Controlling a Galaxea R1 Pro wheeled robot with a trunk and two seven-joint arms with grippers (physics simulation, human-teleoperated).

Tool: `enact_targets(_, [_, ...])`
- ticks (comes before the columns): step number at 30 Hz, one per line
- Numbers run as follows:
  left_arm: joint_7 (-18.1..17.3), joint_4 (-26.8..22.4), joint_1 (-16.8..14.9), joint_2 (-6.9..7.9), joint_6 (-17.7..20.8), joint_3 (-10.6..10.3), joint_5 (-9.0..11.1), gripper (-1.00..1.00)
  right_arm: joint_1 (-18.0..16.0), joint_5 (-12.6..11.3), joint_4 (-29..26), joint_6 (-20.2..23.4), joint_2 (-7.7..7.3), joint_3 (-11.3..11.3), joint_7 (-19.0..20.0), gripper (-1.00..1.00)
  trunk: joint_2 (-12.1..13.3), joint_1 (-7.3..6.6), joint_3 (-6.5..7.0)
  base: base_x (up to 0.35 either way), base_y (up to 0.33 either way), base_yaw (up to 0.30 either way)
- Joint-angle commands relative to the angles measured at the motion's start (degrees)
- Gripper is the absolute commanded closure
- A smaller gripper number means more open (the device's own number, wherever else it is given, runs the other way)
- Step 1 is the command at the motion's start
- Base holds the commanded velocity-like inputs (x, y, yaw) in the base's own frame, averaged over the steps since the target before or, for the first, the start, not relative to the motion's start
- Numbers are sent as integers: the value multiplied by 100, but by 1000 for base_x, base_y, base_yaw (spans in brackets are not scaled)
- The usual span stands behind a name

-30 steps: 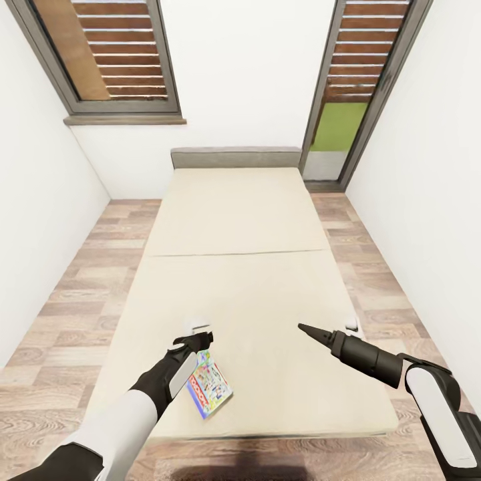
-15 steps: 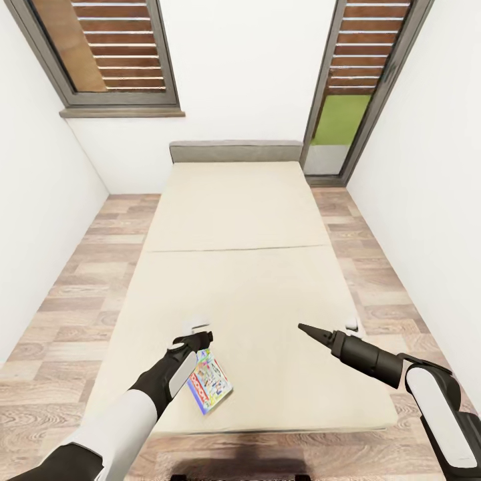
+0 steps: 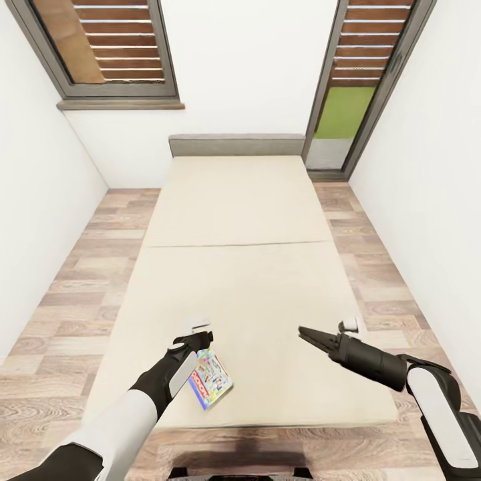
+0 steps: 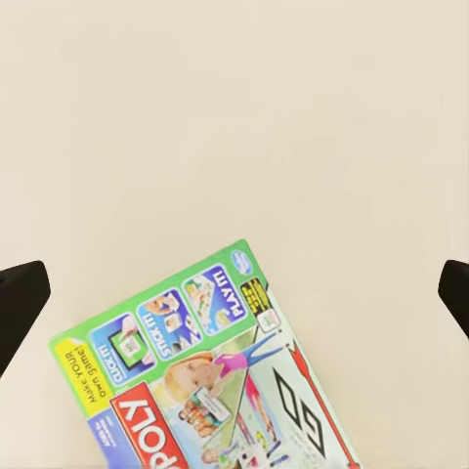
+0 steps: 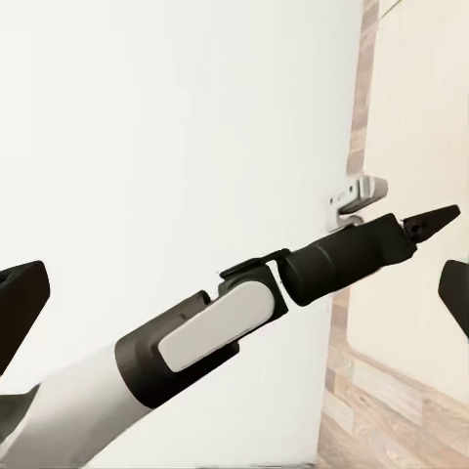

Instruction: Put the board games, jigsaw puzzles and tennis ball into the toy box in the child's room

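We're looking at two arms showing the same build over the bed (image 3: 240, 267): white upper shells giving way to black forearm sleeves. The left arm (image 3: 143, 394) is wearing a pale grey oval plate near the wrist. The right arm (image 3: 401, 377) is tapering into a black cone ending in slim pointed black fingers (image 3: 314, 336). We're seeing dark joint rings.
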Motion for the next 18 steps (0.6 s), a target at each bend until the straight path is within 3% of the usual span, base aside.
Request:
enact_targets(1, [52,-11,-3,6,21,-45,50,-100,-4,22,-3,73,1,-11,213,-100,-10,3,-18,0,0,61])
enact_targets(7, [51,-11,-3,5,15,-46,50,-100,-3,21,-6,123,-4,-29,478,-100,-10,3,-74,0,0,66])
enact_targets(18, [52,-11,-3,-3,-5,-46,50,-100,-3,29,-7,123,2,-31,545,-100,-10,3,-177,0,0,69])
